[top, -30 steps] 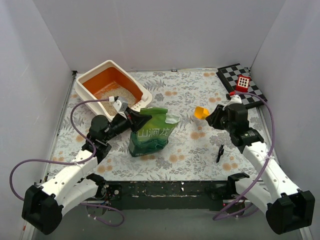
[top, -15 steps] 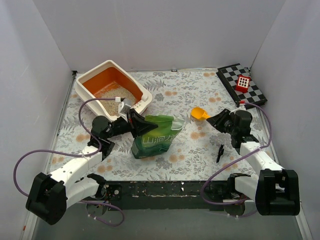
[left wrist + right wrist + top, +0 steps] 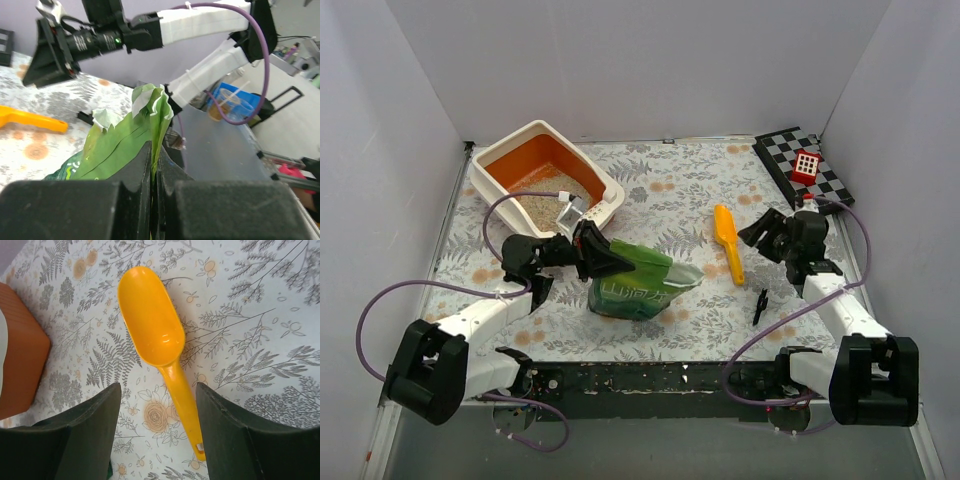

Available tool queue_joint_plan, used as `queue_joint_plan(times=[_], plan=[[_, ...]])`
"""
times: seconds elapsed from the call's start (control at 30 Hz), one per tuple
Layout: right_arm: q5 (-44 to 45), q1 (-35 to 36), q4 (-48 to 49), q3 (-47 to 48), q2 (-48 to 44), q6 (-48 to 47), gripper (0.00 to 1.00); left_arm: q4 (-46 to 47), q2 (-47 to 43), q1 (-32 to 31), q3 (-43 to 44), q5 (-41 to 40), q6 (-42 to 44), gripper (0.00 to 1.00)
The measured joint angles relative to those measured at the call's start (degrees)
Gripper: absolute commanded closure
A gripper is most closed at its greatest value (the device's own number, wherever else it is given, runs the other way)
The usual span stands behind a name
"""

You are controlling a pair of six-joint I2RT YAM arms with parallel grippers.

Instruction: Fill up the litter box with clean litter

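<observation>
The litter box (image 3: pixel 607 187) stands at the back left, cream rim around an orange basin. Pale clean litter (image 3: pixel 542 203) covers its near part. A glossy green bag (image 3: pixel 638 283) is held up by its top edge in front of it. My left gripper (image 3: pixel 603 257) is shut on the bag's torn top edge (image 3: pixel 152 125), pinched flat between the fingers. A yellow-orange scoop (image 3: pixel 727 242) lies flat on the cloth, bowl away from me. My right gripper (image 3: pixel 756 232) stands open just right of it. In the right wrist view the scoop (image 3: pixel 160 350) lies free between the spread fingers (image 3: pixel 87 435).
A black-and-white checkered board (image 3: pixel 805 170) with a small red block (image 3: pixel 806 164) sits at the back right. A small black object (image 3: pixel 760 305) lies near the right arm. White walls close in the flowered cloth on three sides.
My right gripper has opened and let go of the scoop, which dropped flat onto the cloth. The left gripper shifted the green bag's top edge a little.
</observation>
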Motion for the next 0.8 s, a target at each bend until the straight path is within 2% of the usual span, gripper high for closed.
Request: queue_joint_plan(times=[0.13,0.27,0.4,0.53,0.67,0.8], plan=[[2.2,-0.1,-5.3,2.7,-4.3,-4.8,0.32,5.0,1.6,0.2,0.0,4.5,-7.3,1.0],[-3.6,-0.2,-6.9,2.8,-11.3,-10.9,0.36,7.9,3.2,0.2,0.2,7.8,-14.8,1.0],[-15.3,1.4,-7.1,3.2,-16.4,-16.6,0.36,9.4,3.4,1.7,0.1,9.6,-17.9,1.0],[-29.4,4.0,-3.6,1.6,-19.3,-18.6,0.34,10.9,3.9,4.2,-1.6,9.2,-21.5,1.0],[-41.1,4.5,4.2,-5.5,-24.1,-16.3,0.32,11.7,4.0,6.4,-3.1,7.8,-25.0,1.0],[-47.9,5.8,12.1,-10.3,-26.3,-12.1,0.29,12.0,4.0,7.3,-5.4,6.6,-26.5,1.0]])
